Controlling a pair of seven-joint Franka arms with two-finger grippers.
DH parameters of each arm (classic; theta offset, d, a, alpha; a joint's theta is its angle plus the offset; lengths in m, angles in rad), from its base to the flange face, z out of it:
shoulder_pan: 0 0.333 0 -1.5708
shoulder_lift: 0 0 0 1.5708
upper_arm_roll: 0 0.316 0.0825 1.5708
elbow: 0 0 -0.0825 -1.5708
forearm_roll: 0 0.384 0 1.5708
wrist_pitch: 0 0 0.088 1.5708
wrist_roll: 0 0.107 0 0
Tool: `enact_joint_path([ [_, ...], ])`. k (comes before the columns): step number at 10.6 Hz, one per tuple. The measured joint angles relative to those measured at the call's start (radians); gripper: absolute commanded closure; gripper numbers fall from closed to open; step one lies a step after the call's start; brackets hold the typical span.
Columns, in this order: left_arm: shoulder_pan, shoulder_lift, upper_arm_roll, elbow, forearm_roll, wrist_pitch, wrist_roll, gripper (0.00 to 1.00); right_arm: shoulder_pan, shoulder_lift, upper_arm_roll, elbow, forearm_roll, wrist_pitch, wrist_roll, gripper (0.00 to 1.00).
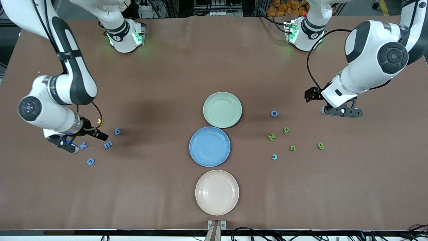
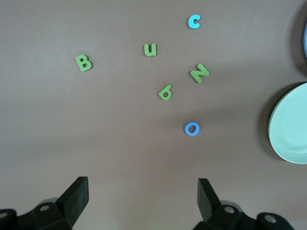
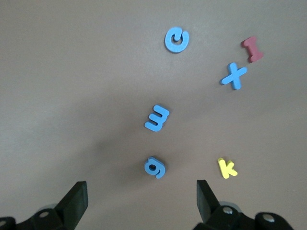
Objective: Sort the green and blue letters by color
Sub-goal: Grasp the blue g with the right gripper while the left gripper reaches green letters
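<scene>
nothing looks sorted yet: the green plate (image 1: 222, 109), blue plate (image 1: 209, 146) and pink plate (image 1: 217, 191) hold nothing. blue letters (image 1: 108, 144) lie under the open, empty right gripper (image 3: 141, 203); green letters (image 1: 271, 136) lie near the open, empty left gripper (image 2: 143, 201).

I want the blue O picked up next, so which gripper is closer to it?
Left. The left gripper hangs open, beside the blue O at that end of the table. The right gripper is open over the blue X at the right arm's end.
</scene>
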Motion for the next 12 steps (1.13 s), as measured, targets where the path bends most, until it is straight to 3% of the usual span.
enact_joint_path([
  [5, -0.001, 0.002, -0.006, -0.062, 0.0, 0.103, 0.0, 0.0, 0.021, 0.105, 0.001, -0.024, 0.0, 0.085, 0.015, 0.0],
  [12, -0.004, 0.045, -0.018, -0.075, 0.0, 0.16, 0.001, 0.0, 0.032, 0.129, -0.002, -0.156, 0.0, 0.275, 0.016, 0.02],
])
